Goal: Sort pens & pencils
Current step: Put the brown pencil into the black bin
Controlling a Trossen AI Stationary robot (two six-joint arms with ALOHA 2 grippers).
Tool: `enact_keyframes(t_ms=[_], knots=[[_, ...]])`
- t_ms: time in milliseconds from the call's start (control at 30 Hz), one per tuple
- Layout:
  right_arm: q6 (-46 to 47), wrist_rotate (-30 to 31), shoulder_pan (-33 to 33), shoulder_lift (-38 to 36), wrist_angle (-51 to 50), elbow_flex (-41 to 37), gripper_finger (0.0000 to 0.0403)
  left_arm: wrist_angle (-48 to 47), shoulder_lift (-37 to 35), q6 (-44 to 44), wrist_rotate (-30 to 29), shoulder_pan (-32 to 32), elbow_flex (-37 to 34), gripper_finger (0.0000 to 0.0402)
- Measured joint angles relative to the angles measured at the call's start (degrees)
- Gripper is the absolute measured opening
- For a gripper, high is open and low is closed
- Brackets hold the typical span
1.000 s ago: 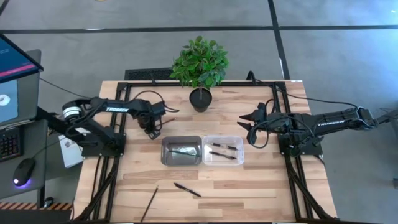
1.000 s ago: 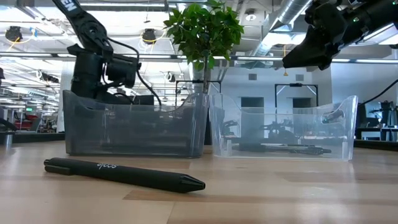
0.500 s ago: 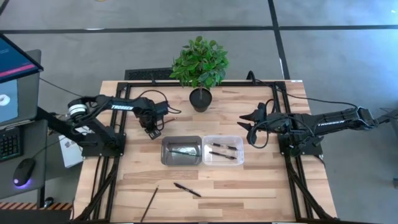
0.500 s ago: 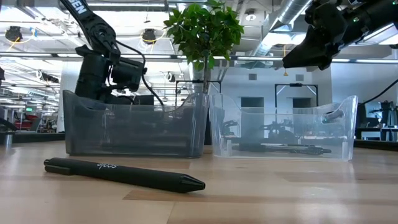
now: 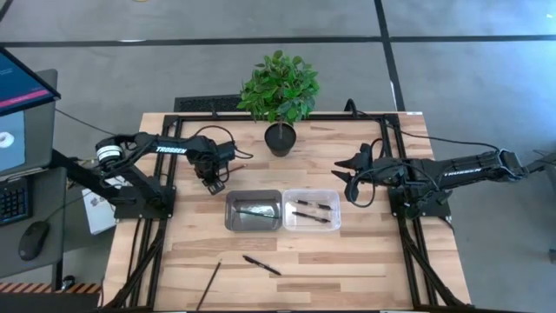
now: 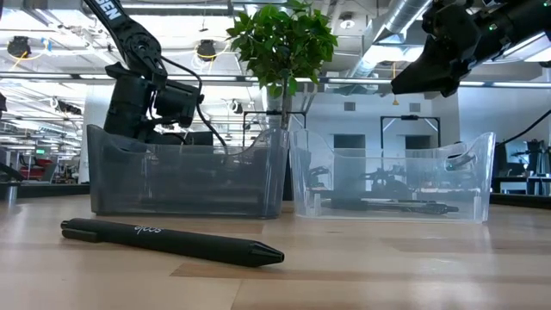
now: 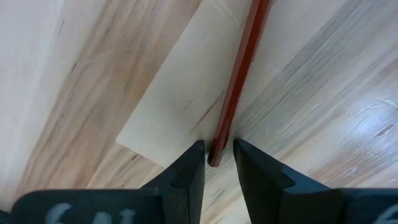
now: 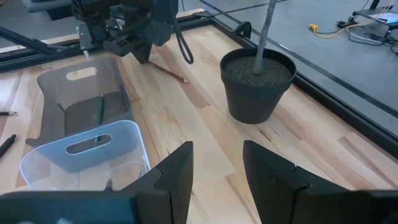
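Note:
A reddish-brown pencil (image 7: 239, 74) lies flat on the table behind the grey bin (image 5: 253, 211), which holds a pencil. My left gripper (image 7: 219, 158) points down at it, open a little, one finger on each side of the pencil's end. The clear bin (image 5: 311, 209) holds two black pens. Another pen (image 5: 261, 265) and a pencil (image 5: 208, 284) lie on the table near its front edge. My right gripper (image 5: 346, 178) hangs open in the air at the table's right, holding nothing. My left gripper comes from above, its fingers across the pencil's end (image 7: 216, 155), which rests on the table. One fingertip (image 7: 194, 163) lies close against that end, and a strip of wood shows between it and the other fingertip. I cannot tell whether it touches the pencil.
A potted plant (image 5: 280, 137) stands at the far middle, close to the pencil's other end. The two bins sit side by side at the table's centre. A black frame (image 5: 395, 148) runs along the table's sides.
My left gripper has tipped a little while staying in its place behind the grey bin. The pens, pencils and bins have kept still.

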Motion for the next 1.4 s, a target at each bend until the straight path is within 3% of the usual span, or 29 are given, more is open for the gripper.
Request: enact_keyframes(t_ms=[833,1400], knots=[[0.02,0.0,0.0,0.0,0.0,0.0,0.0164,-2.77,0.09,-0.24,0.47,0.0,0.09,0.0082],[0.11,0.0,0.0,0.0,0.02,0.0,0.0167,0.23,0.11,-0.22,-1.52,-0.04,-0.11,0.0081]])
